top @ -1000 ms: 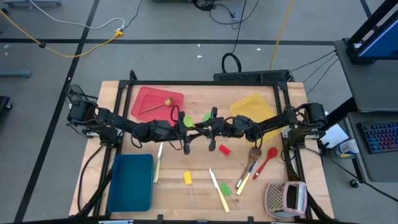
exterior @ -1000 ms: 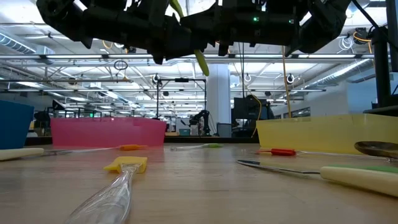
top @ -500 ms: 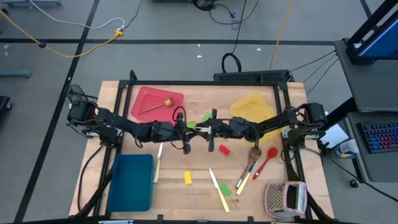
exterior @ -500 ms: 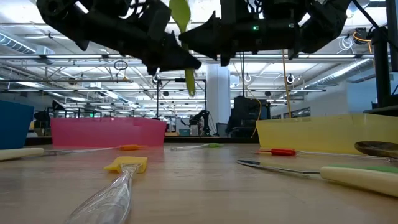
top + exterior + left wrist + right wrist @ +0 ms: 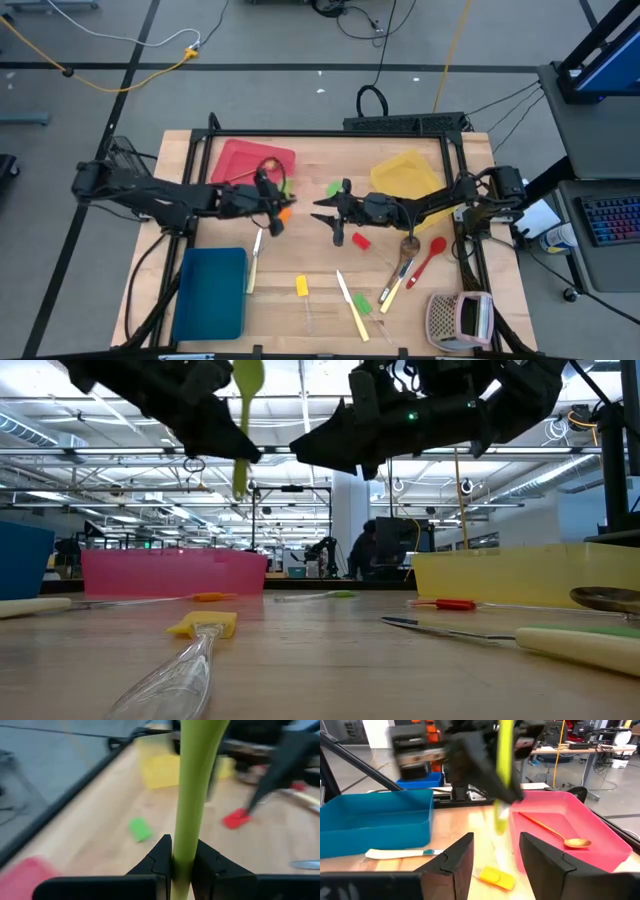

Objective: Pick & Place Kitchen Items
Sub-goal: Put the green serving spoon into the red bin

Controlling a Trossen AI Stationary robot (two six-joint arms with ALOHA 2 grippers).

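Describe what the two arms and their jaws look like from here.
Both arms are dark, nearly black, jointed links with black cables along them. The left gripper and right gripper each have two dark, flat, angular jaws on a black crossbar. A small green light glows on the right arm.

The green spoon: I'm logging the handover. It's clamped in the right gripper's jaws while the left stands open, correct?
No, sides swapped. The left gripper is shut on the green spoon, as the left wrist view shows; the right gripper stands open, empty, in the right wrist view.
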